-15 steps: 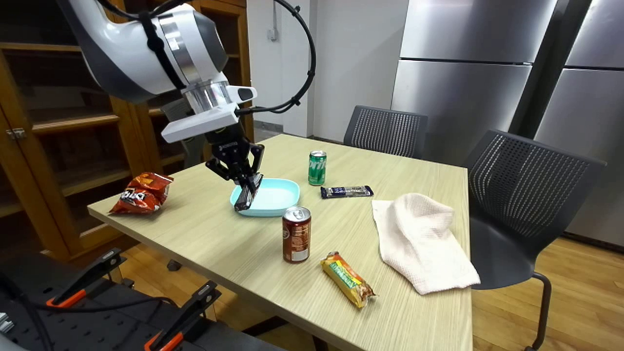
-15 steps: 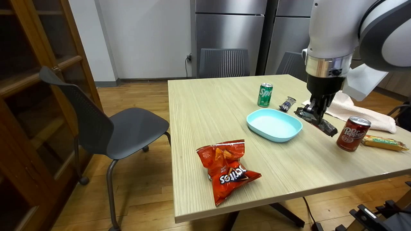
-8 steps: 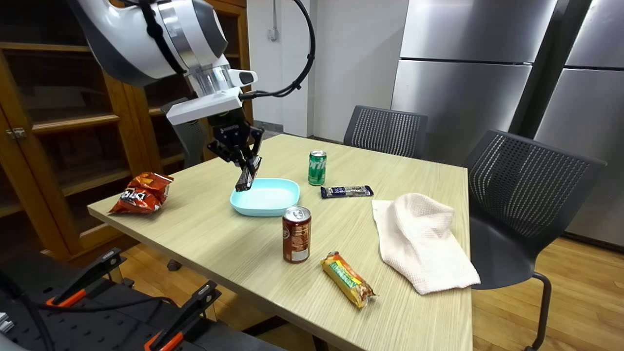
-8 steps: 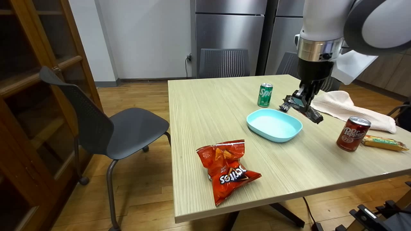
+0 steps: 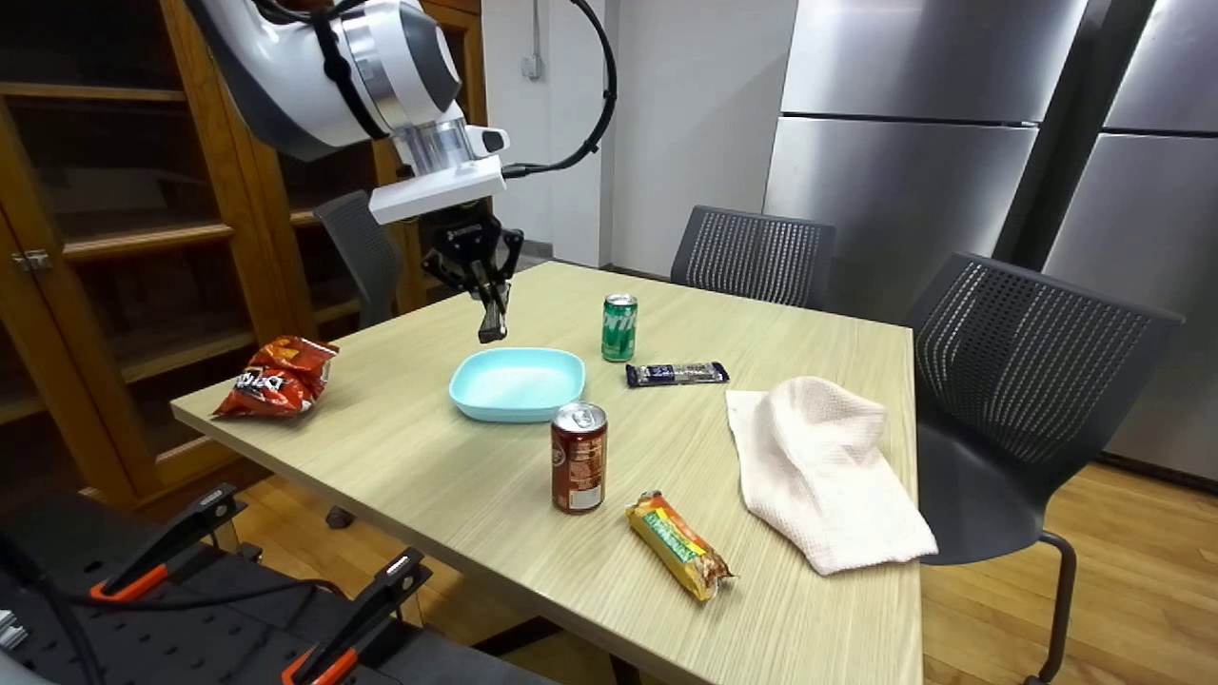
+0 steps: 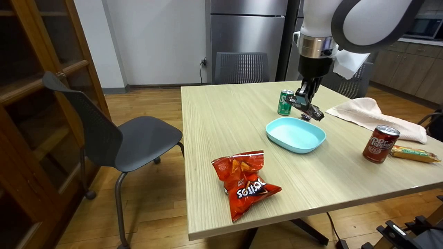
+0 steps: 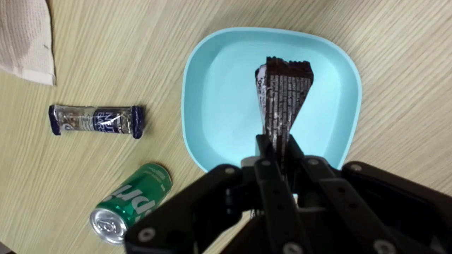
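Observation:
My gripper [image 7: 279, 145] is shut on a dark brown wrapped snack bar [image 7: 286, 88], gripping it by its middle. The bar's far end sticks out past the fingertips in the wrist view; its middle is hidden between the fingers. In an exterior view, the bar's ends [image 6: 316, 112] show on both sides of the gripper [image 6: 305, 98]. In an exterior view, the gripper [image 5: 493, 303] points down and the bar is in the air. A light blue shallow tray [image 7: 229, 98] lies below the bar in the wrist view. It shows bare inside in both exterior views [image 5: 519, 381] [image 6: 294, 135].
A green Sprite can [image 5: 618, 328] and a nut bar [image 5: 676, 374] are beside the tray. A Dr Pepper can [image 5: 579, 457], a yellow wrapped bar [image 5: 677, 544] and a pale cloth [image 5: 828, 466] are on the table. A red Doritos bag [image 6: 245, 183] lies near the edge.
The gripper has risen and carried the bar up, moving left in an exterior view, from the right of the tray to above it. The things on the table have not moved.

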Motion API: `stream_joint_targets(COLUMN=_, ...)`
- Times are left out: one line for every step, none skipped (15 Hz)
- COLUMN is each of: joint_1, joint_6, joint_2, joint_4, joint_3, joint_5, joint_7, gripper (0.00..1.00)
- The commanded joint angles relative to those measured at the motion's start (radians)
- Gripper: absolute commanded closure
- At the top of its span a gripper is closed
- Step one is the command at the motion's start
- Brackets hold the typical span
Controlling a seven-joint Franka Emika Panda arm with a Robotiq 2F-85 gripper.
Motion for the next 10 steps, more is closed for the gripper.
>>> stream_joint_targets(joint_1=-0.014, joint_6=-0.019, joint_2=0.077, joint_4=0.098, joint_3=0.027, joint_5=0.029, joint_7=-0.082, gripper=0.97)
stream_joint_targets(joint_1=-0.002, joint_6=-0.022, joint_2=0.089, joint_4=0.110, joint_3=0.017, joint_5=0.009, joint_7=-0.056, gripper=0.97)
stream_joint_targets(joint_1=0.008, joint_6=-0.020, joint_2=0.099, joint_4=0.114, joint_3=0.007, joint_5=-0.008, joint_7=-0.030, gripper=0.97)
stream_joint_targets(joint_1=0.023, joint_6=-0.017, joint_2=0.113, joint_4=0.119, joint_3=-0.007, joint_5=-0.035, joint_7=-0.001, gripper=0.97)
stream_joint_targets(joint_1=0.027, joint_6=-0.024, joint_2=0.126, joint_4=0.121, joint_3=-0.006, joint_5=-0.035, joint_7=0.001, gripper=0.97)
stream_joint_targets(joint_1=0.034, joint_6=-0.026, joint_2=0.136, joint_4=0.122, joint_3=-0.012, joint_5=-0.043, joint_7=0.018, gripper=0.97)
stream_joint_targets(joint_1=0.040, joint_6=-0.022, joint_2=0.140, joint_4=0.113, joint_3=-0.016, joint_5=-0.051, joint_7=0.027, gripper=0.97)
stream_joint_targets(joint_1=0.045, joint_6=-0.017, joint_2=0.147, joint_4=0.107, joint_3=-0.019, joint_5=-0.058, joint_7=0.031, gripper=0.97)
stream_joint_targets(joint_1=0.049, joint_6=-0.020, joint_2=0.161, joint_4=0.110, joint_3=-0.023, joint_5=-0.061, joint_7=0.039, gripper=0.97)
stream_joint_targets(joint_1=0.057, joint_6=-0.024, joint_2=0.174, joint_4=0.117, joint_3=-0.030, joint_5=-0.067, joint_7=0.055, gripper=0.97)
